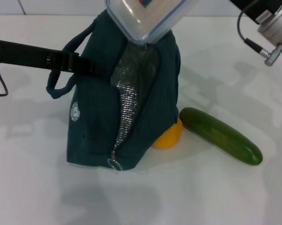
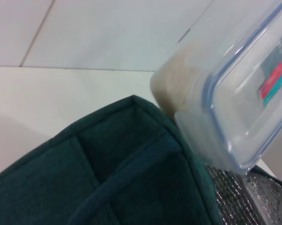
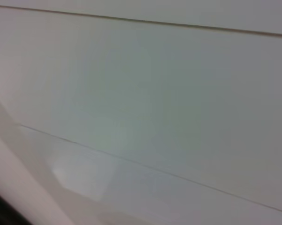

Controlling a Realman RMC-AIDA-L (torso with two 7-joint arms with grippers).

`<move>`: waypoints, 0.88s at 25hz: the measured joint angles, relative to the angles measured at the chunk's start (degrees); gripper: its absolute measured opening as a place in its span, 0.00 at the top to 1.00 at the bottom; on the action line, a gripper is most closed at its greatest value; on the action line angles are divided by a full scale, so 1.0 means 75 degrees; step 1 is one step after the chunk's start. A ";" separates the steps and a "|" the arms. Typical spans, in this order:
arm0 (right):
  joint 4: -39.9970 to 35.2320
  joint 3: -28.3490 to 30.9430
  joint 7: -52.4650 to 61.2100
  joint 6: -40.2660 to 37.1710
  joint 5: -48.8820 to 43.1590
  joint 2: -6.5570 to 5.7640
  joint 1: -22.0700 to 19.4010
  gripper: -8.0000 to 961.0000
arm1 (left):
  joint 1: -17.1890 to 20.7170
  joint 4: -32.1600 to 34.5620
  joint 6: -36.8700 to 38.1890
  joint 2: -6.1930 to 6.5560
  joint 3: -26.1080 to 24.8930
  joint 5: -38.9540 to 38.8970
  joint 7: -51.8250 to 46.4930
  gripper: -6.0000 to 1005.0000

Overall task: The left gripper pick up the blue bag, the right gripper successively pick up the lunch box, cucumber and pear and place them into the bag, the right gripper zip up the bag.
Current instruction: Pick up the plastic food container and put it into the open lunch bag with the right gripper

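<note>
The blue bag (image 1: 99, 122) stands upright mid-table, its top open and the silver lining (image 1: 129, 89) showing along the unzipped slit. My left gripper (image 1: 95, 68) reaches in from the left and is shut on the bag's upper edge by a handle. The lunch box (image 1: 148, 16) hangs tilted just above the bag's mouth, its top cut off by the picture edge. In the left wrist view the lunch box (image 2: 234, 103) hovers over the bag's rim (image 2: 131, 154). The pear (image 1: 170, 136) sits half hidden behind the bag's right side, beside the cucumber (image 1: 220, 136). My right gripper is out of view.
Part of my right arm (image 1: 272, 26), with a cable, shows at the upper right. The zipper pull (image 1: 114, 164) hangs at the bag's lower front. White table (image 1: 202, 192) spreads in front of the bag. The right wrist view shows only pale surfaces.
</note>
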 joint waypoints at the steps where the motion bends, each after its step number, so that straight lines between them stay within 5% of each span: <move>1: 0.0001 -0.0001 -0.0002 0.0084 -0.0066 0.0000 -0.0014 0.82 | 0.0001 -0.0047 -0.0052 0.0000 -0.0007 0.0004 0.0021 0.96; 22: 0.0197 0.0053 -0.0266 0.1031 -0.0987 0.0000 0.0183 0.78 | -0.0126 -0.0540 -0.0520 0.0081 -0.0024 0.0009 0.0251 0.96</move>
